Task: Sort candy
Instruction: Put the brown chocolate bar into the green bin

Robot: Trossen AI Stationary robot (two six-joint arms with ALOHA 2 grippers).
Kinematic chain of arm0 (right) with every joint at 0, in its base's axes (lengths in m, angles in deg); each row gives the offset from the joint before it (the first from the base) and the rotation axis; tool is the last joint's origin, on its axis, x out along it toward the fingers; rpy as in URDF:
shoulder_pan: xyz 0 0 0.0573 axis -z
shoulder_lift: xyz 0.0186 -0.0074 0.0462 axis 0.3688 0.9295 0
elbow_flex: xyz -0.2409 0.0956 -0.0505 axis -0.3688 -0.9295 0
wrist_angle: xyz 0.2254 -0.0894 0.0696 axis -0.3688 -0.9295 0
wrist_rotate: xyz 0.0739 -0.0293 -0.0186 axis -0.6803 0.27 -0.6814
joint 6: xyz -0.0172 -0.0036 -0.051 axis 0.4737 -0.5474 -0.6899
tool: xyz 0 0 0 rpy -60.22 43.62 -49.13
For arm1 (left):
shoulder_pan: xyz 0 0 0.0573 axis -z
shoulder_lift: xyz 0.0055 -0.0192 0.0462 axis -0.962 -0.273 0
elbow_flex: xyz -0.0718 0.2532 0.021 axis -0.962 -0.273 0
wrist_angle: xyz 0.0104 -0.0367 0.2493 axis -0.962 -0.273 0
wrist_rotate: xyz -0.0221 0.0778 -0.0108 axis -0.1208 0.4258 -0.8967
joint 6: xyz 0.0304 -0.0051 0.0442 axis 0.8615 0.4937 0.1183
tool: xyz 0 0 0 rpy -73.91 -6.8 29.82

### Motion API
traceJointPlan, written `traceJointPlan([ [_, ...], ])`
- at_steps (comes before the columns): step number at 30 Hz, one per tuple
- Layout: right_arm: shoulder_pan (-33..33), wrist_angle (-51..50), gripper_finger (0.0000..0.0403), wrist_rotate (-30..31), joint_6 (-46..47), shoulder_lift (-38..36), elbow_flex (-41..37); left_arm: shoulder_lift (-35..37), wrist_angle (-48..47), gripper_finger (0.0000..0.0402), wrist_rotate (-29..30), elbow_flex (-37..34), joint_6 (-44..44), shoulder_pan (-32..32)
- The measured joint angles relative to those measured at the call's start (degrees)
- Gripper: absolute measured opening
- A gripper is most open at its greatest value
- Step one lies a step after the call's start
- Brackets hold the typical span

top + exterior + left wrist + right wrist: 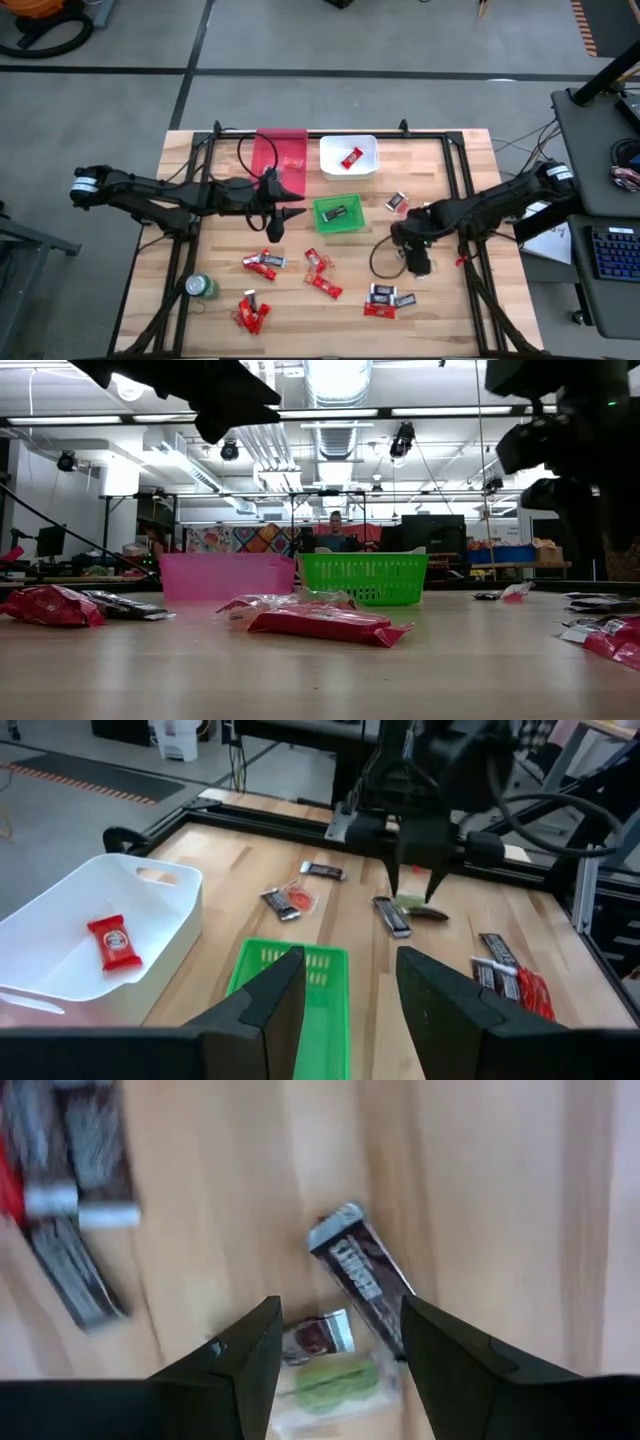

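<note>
Front edge of the desk (440, 330): the green round can (202, 287) stands at lower left of the high view; red candies (252, 312) lie just beside it, to the right.
Lower middle: red and dark candies (322, 277) lie scattered; another small group (384, 299) lies lower right of centre.
Right pincer (335, 1355): it hangs low over the desk, right of centre in the high view. Its fingers stand apart and hold nothing. Between them on the wood lie a dark wrapped bar (362, 1274) and a pale green sweet (335, 1382), which it does not touch.
Left pincer (345, 1005): it hovers just left of the green bin (339, 213), centre of the high view. The fingers are parted, nothing between them.
Green bin: one dark candy (336, 212) lies inside.
White bin (348, 156): upper centre, with one red candy (351, 158) inside.
Pink bin (280, 153): just left of the white bin, not touching it.
Between the bins and the right arm: two candies (398, 202) lie together.
</note>
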Motion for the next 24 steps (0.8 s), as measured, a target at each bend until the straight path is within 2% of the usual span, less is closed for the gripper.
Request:
traceJointPlan([
  [5, -3.06, 0.6, 0.0192, 7.39, -5.27, 2.41, 0.0, 0.0, -0.13, 0.0142, -0.02, -0.02, 0.0, 0.0],
  [24, -3.32, 2.12, 0.0191, 7.64, -6.3, 15.94, 0.26, 0.0, -0.38, 0.0142, -0.11, -0.2, 0.86, 0.0],
])
